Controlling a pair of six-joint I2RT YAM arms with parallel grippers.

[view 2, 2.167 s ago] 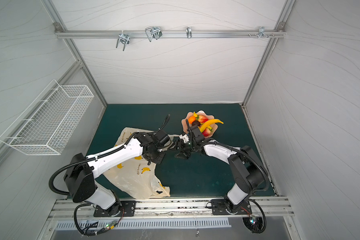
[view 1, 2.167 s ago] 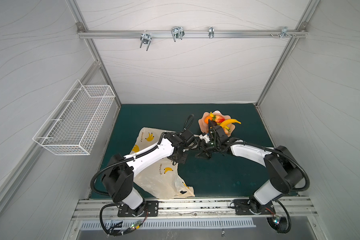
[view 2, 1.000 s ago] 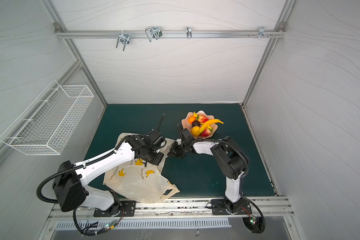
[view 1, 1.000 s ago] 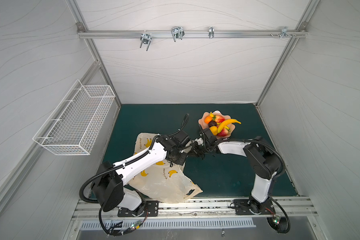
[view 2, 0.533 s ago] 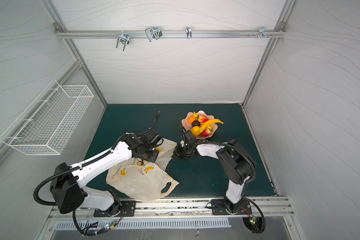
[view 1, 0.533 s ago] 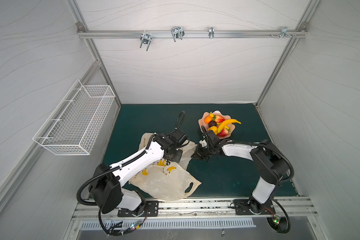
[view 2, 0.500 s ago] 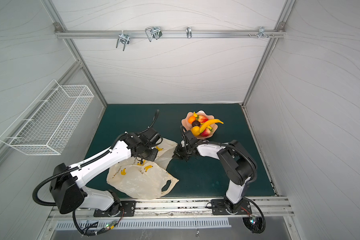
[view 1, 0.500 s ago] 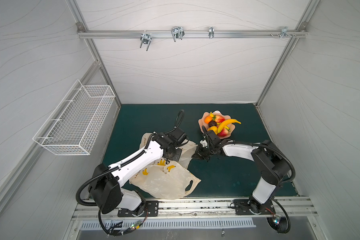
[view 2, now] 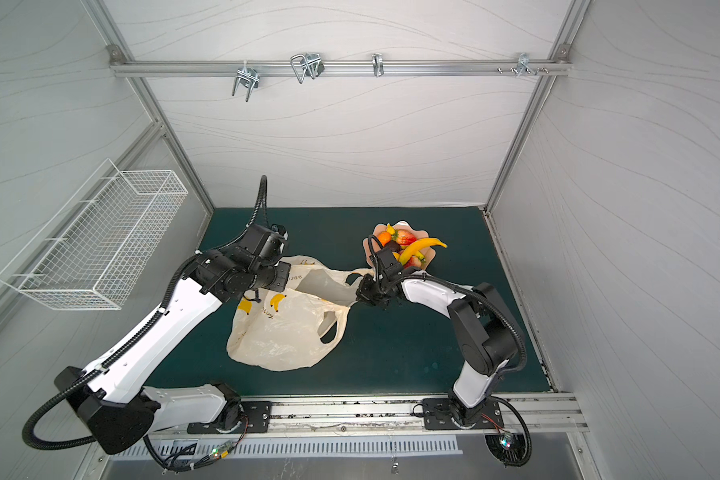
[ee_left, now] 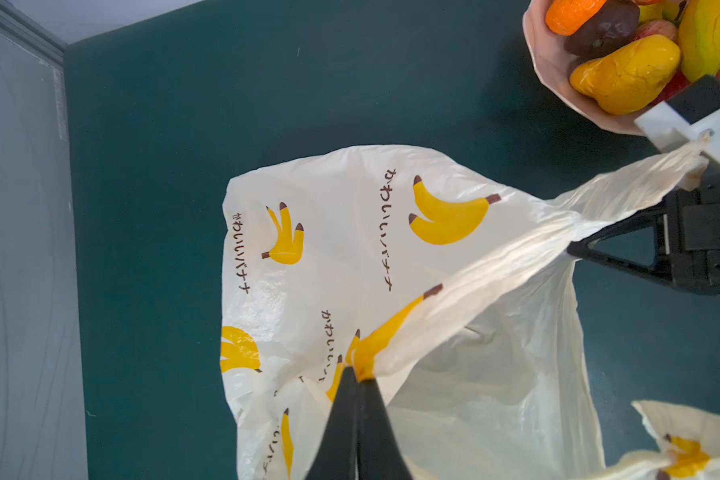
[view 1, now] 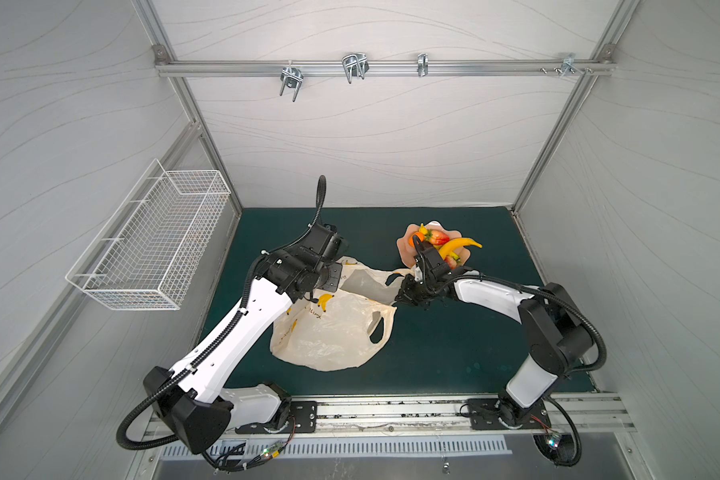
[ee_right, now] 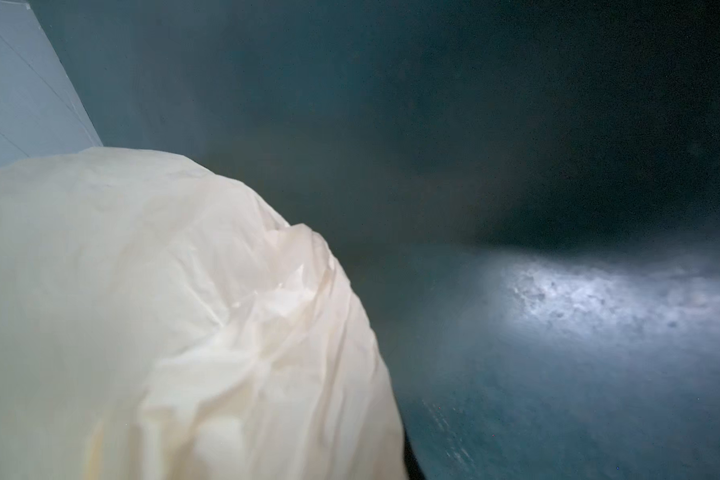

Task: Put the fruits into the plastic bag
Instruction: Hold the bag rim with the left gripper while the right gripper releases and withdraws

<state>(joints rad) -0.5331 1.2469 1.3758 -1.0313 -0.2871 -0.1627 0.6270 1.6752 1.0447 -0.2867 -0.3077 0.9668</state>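
Observation:
The cream plastic bag (view 1: 325,332) (view 2: 279,328) printed with bananas lies on the green mat, its mouth stretched between my two grippers. My left gripper (view 1: 341,281) (ee_left: 358,374) is shut on the bag's rim. My right gripper (view 1: 402,296) (view 2: 360,297) (ee_left: 574,249) is shut on one handle loop. In the right wrist view the bag (ee_right: 142,311) hides its fingers. The fruits sit piled in a pink dish (view 1: 405,249) (ee_left: 547,79) just behind the right gripper: banana (view 1: 458,245), orange (view 1: 417,238), lemon (ee_left: 624,75), a dark brown piece (ee_left: 603,27).
A white wire basket (view 1: 154,245) hangs on the left wall. A metal rail with hooks (view 1: 350,70) crosses the back wall overhead. The bag's free handle loop (view 1: 385,328) lies toward the front on the mat (view 1: 454,353).
The grippers, close together earlier, have drawn apart and the right one has shut on the bag. The left one has moved left and back, and the bag's mouth has spread open.

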